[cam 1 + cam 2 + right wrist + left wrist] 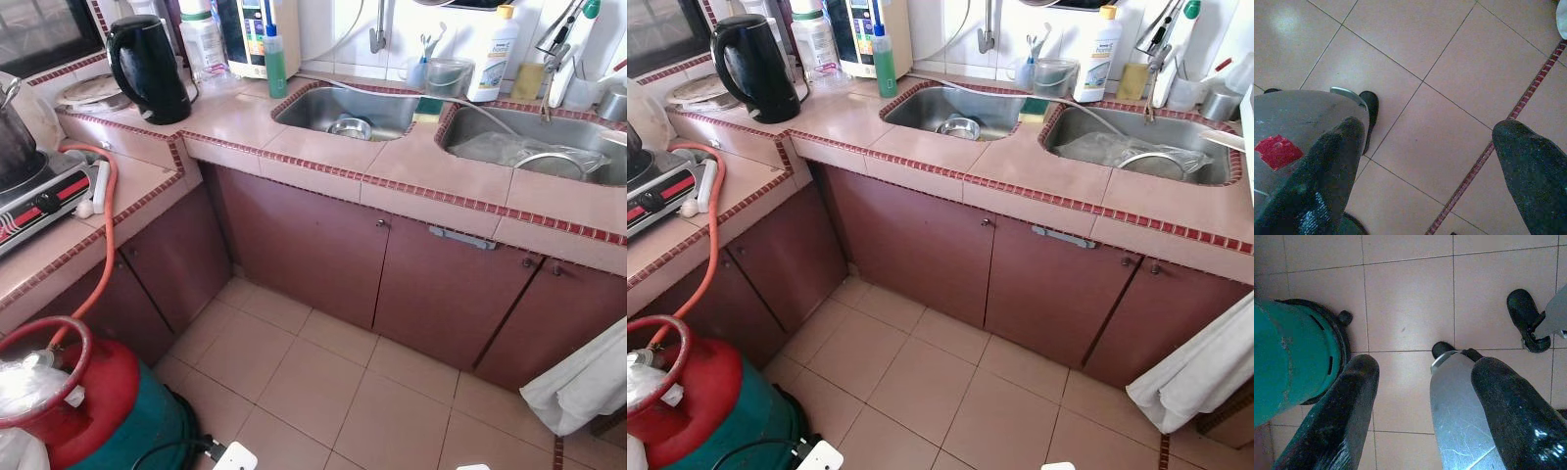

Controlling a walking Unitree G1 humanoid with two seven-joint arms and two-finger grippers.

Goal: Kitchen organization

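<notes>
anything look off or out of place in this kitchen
A white cloth hangs over the cabinet front at the right. An orange hose trails off the counter edge down to the red gas cylinder. Dishes sit unwashed in both sinks.

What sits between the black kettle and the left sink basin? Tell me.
Between the black kettle and the left sink basin, the left eye view shows a green bottle and a white jar.

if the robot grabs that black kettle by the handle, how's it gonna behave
The kettle looks rigid, and its big loop handle should give a firm hold. It is tall with the handle off to one side, so it may swing or tip when lifted. Weight is uncertain: any water inside can't be seen. The glossy plastic may be a bit slippery.
</notes>
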